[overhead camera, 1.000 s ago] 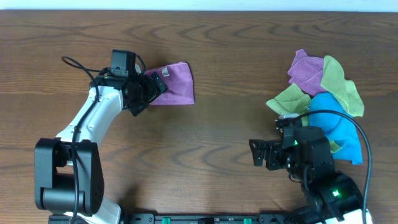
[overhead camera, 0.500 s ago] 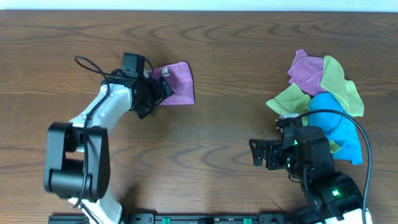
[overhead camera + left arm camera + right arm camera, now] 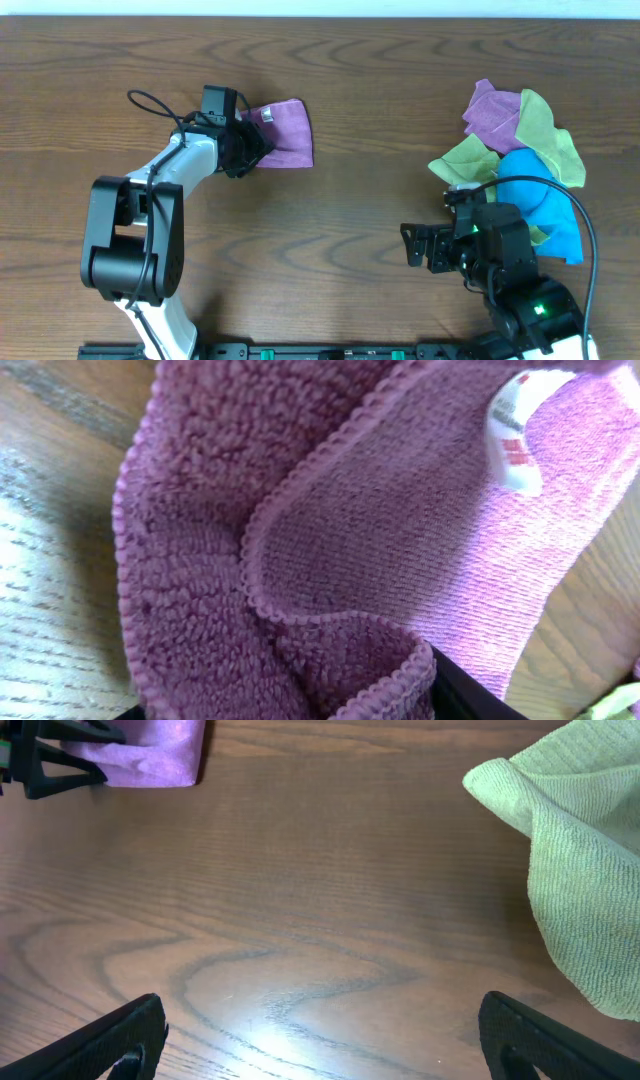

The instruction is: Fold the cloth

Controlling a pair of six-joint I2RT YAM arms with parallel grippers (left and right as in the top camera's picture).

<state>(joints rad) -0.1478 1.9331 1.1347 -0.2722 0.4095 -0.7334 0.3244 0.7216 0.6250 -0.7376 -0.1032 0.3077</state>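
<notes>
A purple cloth (image 3: 287, 138) lies folded on the wooden table at the upper left. A white tag (image 3: 512, 435) shows on it. My left gripper (image 3: 248, 147) is at the cloth's left edge and is closing on a folded hem of it; the cloth (image 3: 400, 530) fills the left wrist view, bunched over the jaws (image 3: 330, 700). The cloth also shows far off in the right wrist view (image 3: 150, 745). My right gripper (image 3: 420, 247) is open and empty over bare table at the lower right (image 3: 320, 1040).
A pile of loose cloths (image 3: 520, 150), purple, green and blue, lies at the right of the table just behind the right arm. A green cloth (image 3: 570, 870) from it hangs into the right wrist view. The table is dark wood (image 3: 360, 210).
My left gripper has moved a little to the right, further onto the purple cloth's left edge, and its arm has swung. The right arm has not moved.
</notes>
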